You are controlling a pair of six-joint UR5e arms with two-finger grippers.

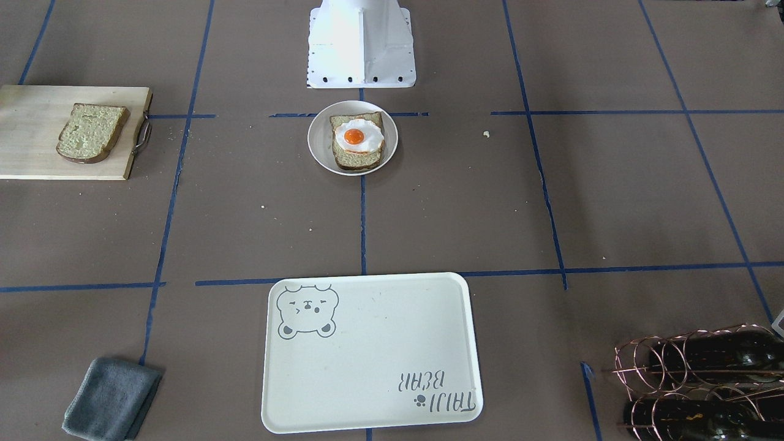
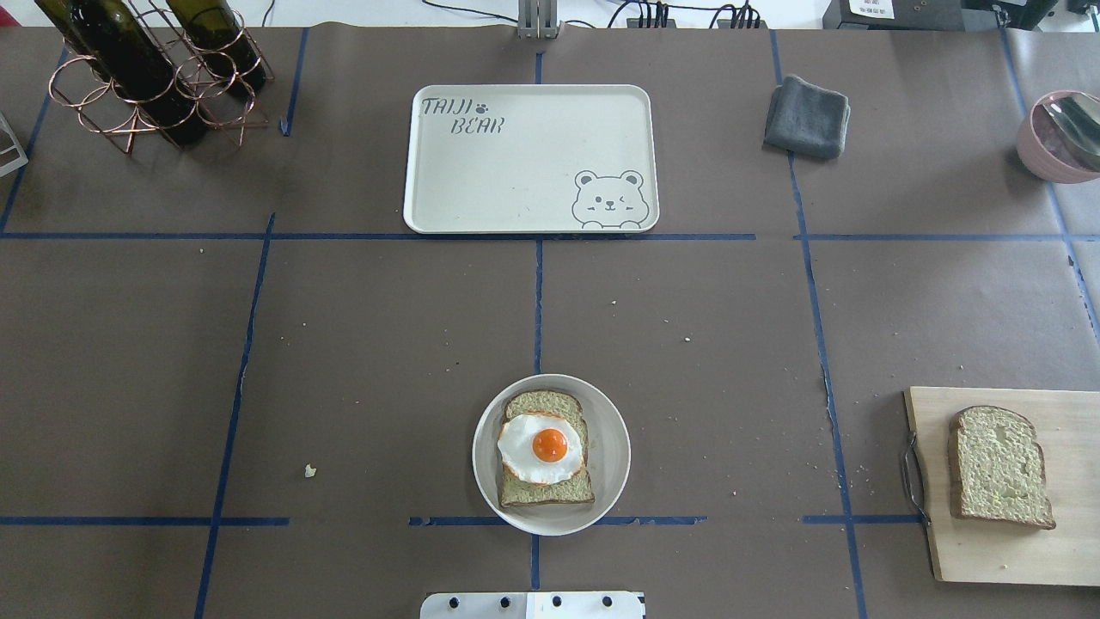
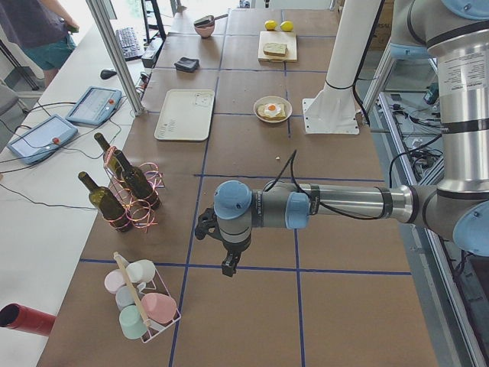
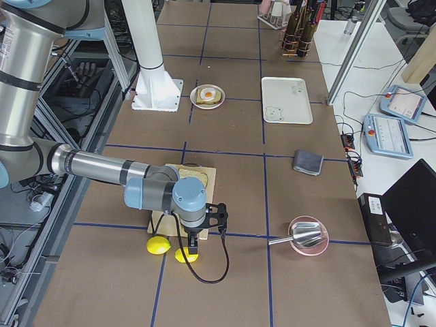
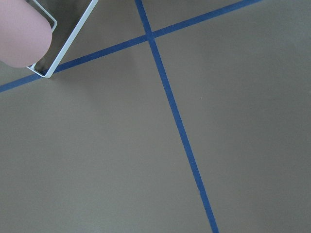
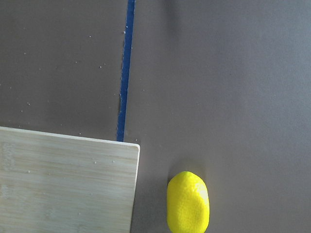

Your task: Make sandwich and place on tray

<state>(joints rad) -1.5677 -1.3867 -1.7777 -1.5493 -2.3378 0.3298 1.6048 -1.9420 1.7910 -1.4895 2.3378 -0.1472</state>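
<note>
One bread slice [image 2: 545, 495] lies on a small round white plate [image 2: 615, 447] near the robot base, with the fried egg [image 2: 541, 447] on top of it. A second bread slice [image 2: 997, 468] lies on the wooden cutting board [image 2: 988, 550] at the right. The cream tray [image 2: 528, 163] with the bear drawing sits at the far middle with nothing on it. My left gripper [image 3: 228, 264] hangs over the table far to the left. My right gripper [image 4: 193, 253] hangs beyond the cutting board, over the lemons. I cannot tell whether either is open or shut.
A copper rack with wine bottles [image 2: 155, 69] stands far left. A grey cloth [image 2: 806, 116] and a pink bowl with a spoon [image 2: 1061, 137] are far right. Two lemons [image 4: 158, 245] lie beside the board. A mug rack [image 3: 141, 306] stands near my left gripper.
</note>
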